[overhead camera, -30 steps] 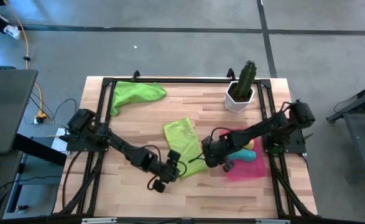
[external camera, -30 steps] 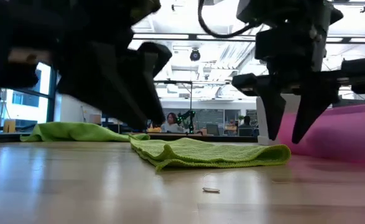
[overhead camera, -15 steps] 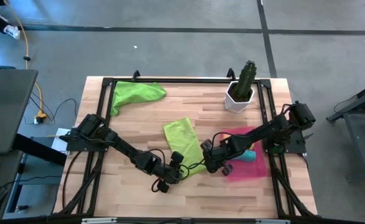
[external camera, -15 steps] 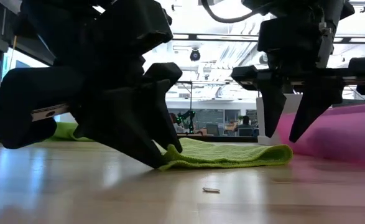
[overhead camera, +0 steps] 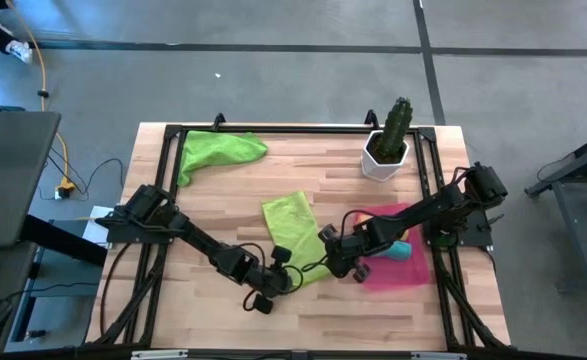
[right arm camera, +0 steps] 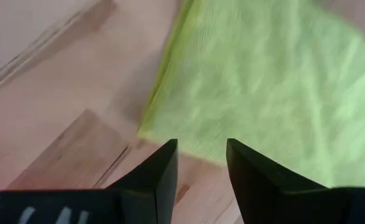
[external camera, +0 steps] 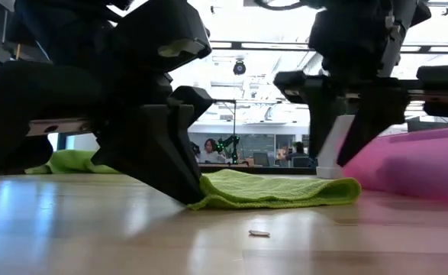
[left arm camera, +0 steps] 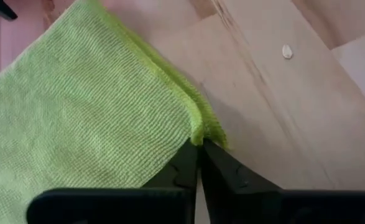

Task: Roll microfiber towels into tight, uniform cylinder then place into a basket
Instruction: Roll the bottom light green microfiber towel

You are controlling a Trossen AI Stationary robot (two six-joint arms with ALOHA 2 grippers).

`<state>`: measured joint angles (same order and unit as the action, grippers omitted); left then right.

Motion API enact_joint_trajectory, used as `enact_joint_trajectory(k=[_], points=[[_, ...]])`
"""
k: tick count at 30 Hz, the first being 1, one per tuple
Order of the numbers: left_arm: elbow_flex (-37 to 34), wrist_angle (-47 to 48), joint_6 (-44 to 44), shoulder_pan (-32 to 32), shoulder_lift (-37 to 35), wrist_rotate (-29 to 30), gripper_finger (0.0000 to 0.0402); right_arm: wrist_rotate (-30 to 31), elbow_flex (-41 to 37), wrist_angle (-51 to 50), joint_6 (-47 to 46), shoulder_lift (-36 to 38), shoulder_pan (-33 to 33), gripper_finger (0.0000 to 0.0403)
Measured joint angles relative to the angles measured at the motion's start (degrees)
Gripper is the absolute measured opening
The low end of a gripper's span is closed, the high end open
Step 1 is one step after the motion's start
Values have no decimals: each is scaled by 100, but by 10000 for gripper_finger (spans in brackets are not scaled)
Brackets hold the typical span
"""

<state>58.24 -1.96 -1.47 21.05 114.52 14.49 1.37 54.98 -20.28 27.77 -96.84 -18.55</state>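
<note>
Left hand [left arm camera: 199, 152] is pinched closed on the towel [overhead camera: 295, 222] corner; right hand [right arm camera: 201, 165] hangs half-open, empty, beside the towel's other corner. Thin pinch may slip, skewing the roll.

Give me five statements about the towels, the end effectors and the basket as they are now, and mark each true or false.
1. The left end effector is shut on a corner of the flat green towel. True.
2. The right end effector is clamped on the same towel. False: its fingers stand apart above the towel's edge, holding nothing.
3. A second green towel lies crumpled near the table's far left corner. True.
4. The cactus pot stands inside the pink basket. False: it stands on the table beyond the basket.
5. The basket holds nothing. False: a teal towel shows in it beside the right arm.
</note>
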Motion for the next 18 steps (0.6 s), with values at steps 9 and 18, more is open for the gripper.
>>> enact_joint_trajectory(k=[9, 18], points=[[19, 557, 91, 75, -64, 63, 9, -149, 2, 930, 867, -211, 17, 129], [28, 807, 403, 102, -115, -94, 4, -449, 1, 839, 1449, -607, 15, 129]])
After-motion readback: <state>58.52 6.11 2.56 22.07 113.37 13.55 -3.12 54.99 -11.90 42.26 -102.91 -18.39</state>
